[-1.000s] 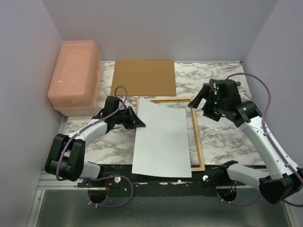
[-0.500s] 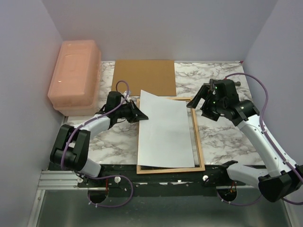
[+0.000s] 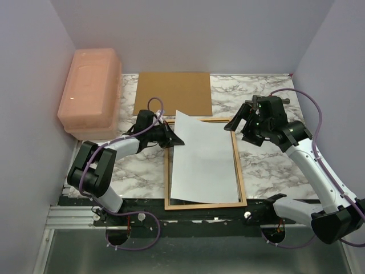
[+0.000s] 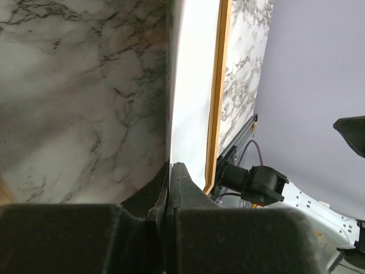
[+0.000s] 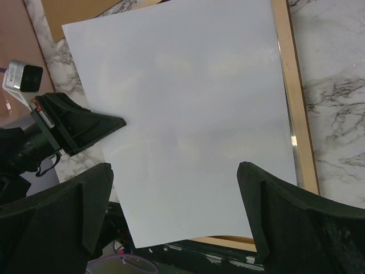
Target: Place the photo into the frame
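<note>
1. Clamping tightly, the left gripper (image 4: 171, 171) is pinching the photo (image 3: 205, 165) by its left edge, at about 10 o'clock on the sheet as seen from above, with 12 o'clock pointing away from the arm bases.
2. The photo is showing only a plain white face, so its printed side is staying hidden from every camera.
3. The sheet is lying slightly skewed over the frame (image 3: 242, 177). Its 11 o'clock corner is poking past the far rail, while its near edge is sitting inside the near rail.
4. In the left wrist view the photo is appearing almost edge-on. Its held side is looking raised off the table (image 3: 268, 165), though how far is hard to judge.
5. The sheet is covering nearly all of the frame's opening, so whatever is inside cannot be made out. Part of the far rail is also disappearing under the paper.
6. The right gripper (image 3: 242, 120) is hovering with its jaws spread wide at about 1 o'clock of the frame, above its far right corner. It is gripping nothing.
7. In the right wrist view the photo is hiding the frame's left rail, and the two dark fingers are masking the lower corners of that view.
8. A brown backing board (image 3: 174, 93) is lying at 12 o'clock beyond the frame, and a pink box (image 3: 88, 91) is sitting at 10 o'clock.
</note>
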